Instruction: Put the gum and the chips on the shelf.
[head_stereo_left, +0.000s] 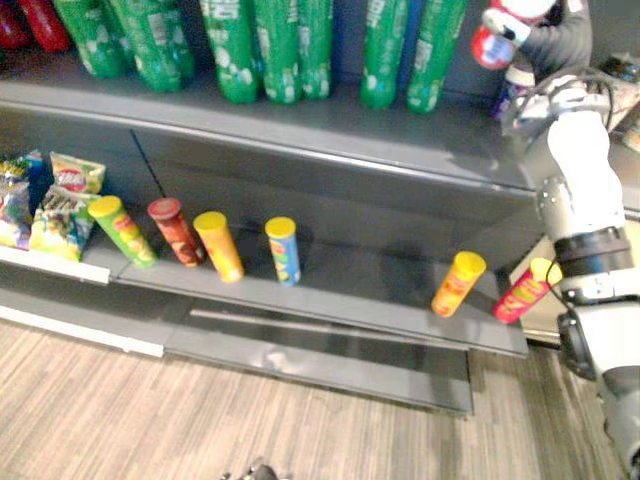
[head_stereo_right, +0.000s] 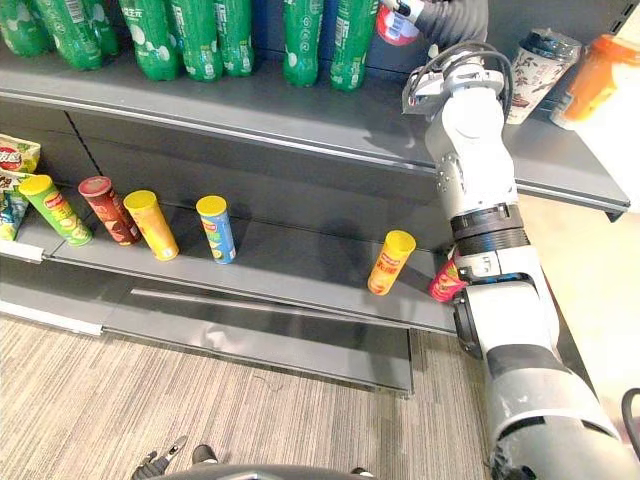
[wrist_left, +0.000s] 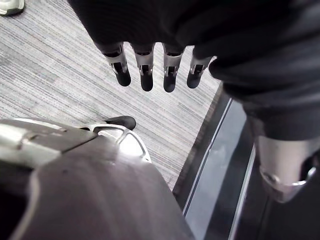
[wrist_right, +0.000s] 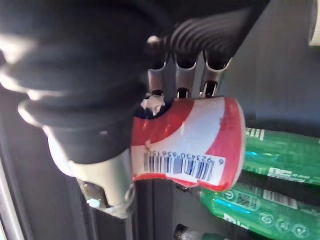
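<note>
My right hand (wrist_right: 182, 75) is shut on a red and white gum tub (wrist_right: 190, 145), held high above the right part of the upper shelf (head_stereo_left: 300, 125); the tub (head_stereo_left: 492, 45) hangs by the green bottles. Several chip cans stand tilted on the lower shelf (head_stereo_left: 350, 290): green (head_stereo_left: 122, 230), dark red (head_stereo_left: 176, 231), orange (head_stereo_left: 219, 246), blue (head_stereo_left: 283, 250), another orange (head_stereo_left: 458, 283) and a pink one (head_stereo_left: 523, 291) at the right end. My left hand (wrist_left: 145, 75) hangs over the floor with its fingers straight and holds nothing.
Green bottles (head_stereo_left: 270, 45) line the back of the upper shelf. A lidded cup (head_stereo_right: 540, 70) and an orange bottle (head_stereo_right: 600, 75) stand at its right end. Chip bags (head_stereo_left: 60, 205) fill the lower shelf's left end. Grey carpet (head_stereo_left: 150, 420) lies below.
</note>
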